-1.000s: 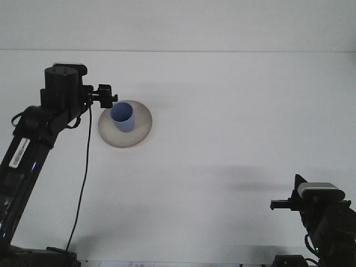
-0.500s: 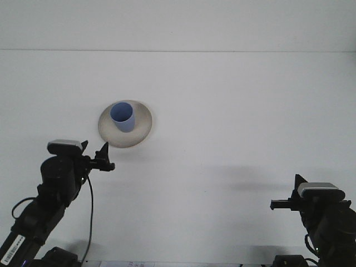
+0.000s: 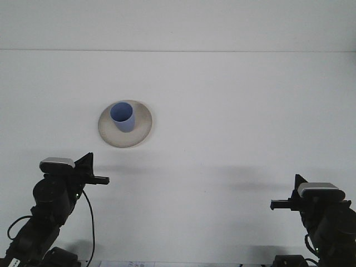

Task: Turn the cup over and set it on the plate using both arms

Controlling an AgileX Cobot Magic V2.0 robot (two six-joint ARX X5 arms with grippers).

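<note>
Since half a second ago my left arm has pulled further back and down toward the near left corner, well clear of the dishware; a second ago it was up beside the plate's left rim. On my right side nothing has shifted across the three frames.

I see the blue cup [image 3: 123,117] standing upright, mouth up, on the beige plate [image 3: 140,133], a little left of and behind the plate's centre. The plate rests flat on the white table [image 3: 233,111], left of the middle, and nothing touches either piece.

My left gripper [image 3: 99,179] sits low at the near left, pointing away from me, well apart from the plate and nearer to me than it. It holds nothing; from this angle the fingers overlap into one dark shape, so I cannot tell whether they are spread or pressed together. A black cable [image 3: 89,222] hangs down from that arm.

My right gripper [image 3: 276,204] is at the near right corner, pointing away from me, far from the plate. It is empty too, and I cannot tell how its fingers stand.
</note>
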